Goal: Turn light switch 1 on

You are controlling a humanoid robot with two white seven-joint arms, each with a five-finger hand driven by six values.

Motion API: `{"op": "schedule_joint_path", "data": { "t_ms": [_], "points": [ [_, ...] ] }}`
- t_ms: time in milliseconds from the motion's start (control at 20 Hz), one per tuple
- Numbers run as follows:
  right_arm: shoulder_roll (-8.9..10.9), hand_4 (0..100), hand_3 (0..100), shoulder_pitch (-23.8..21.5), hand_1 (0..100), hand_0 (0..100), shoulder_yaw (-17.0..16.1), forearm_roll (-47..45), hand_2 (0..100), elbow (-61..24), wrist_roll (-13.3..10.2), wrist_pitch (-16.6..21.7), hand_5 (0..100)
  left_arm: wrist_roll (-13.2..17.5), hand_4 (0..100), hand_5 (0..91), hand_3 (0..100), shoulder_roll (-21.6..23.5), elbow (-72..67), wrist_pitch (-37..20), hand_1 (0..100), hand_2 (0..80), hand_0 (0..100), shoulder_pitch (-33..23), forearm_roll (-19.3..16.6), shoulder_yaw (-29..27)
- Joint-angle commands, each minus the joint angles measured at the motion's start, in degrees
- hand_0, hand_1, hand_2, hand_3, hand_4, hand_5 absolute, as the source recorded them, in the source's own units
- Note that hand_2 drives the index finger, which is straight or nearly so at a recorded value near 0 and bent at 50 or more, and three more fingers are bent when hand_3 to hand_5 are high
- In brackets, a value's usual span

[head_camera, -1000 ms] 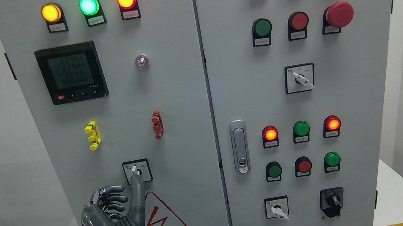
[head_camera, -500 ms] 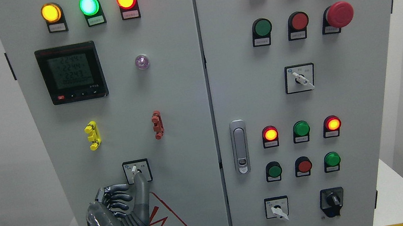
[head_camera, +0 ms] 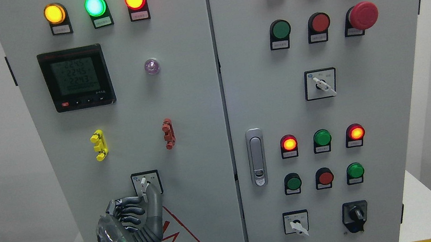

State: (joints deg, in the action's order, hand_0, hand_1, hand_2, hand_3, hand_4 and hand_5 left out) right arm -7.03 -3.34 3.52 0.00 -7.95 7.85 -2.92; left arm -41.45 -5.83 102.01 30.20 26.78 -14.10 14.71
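L hand (head_camera: pixel 132 224) clenched bar the thumb (head_camera: pixel 152 201) – its tip touches the switch (head_camera: pixel 146 183) knob, switch just above the hand.

left hand (head_camera: pixel 130 231) | raised, wrist low | thumb extended upward | fingers (head_camera: pixel 129 209) curled

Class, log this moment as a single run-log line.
left hand: thumb tip touching rotary switch lever, fingers curled | right hand: not in view | cabinet: doors closed
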Motion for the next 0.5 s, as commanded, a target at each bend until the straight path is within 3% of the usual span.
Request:
{"op": "schedule_joint_path", "data": {
  "t_ms": [0, 450],
  "points": [
    [0.0, 0, 0, 0.0, 39, 12, 0.0, -1.05, 0, 0.04, 0.06, 0.02, 0, -0.03, 83, 75.1, 79, -0.06, -1.28, 0.39, 46, 55.6, 14, 0.73, 0.12, 0.32],
    [0.0, 0, 0, 0.0, 39, 12, 0.0, -0.97, 0, -0.05, -0.02, 0.02, 0, -0.03, 83, 75.0, 80, -0.06, -1.63, 0.48, 44, 55.6, 17, 1.26, 0.3, 0.76]
  ]
}}
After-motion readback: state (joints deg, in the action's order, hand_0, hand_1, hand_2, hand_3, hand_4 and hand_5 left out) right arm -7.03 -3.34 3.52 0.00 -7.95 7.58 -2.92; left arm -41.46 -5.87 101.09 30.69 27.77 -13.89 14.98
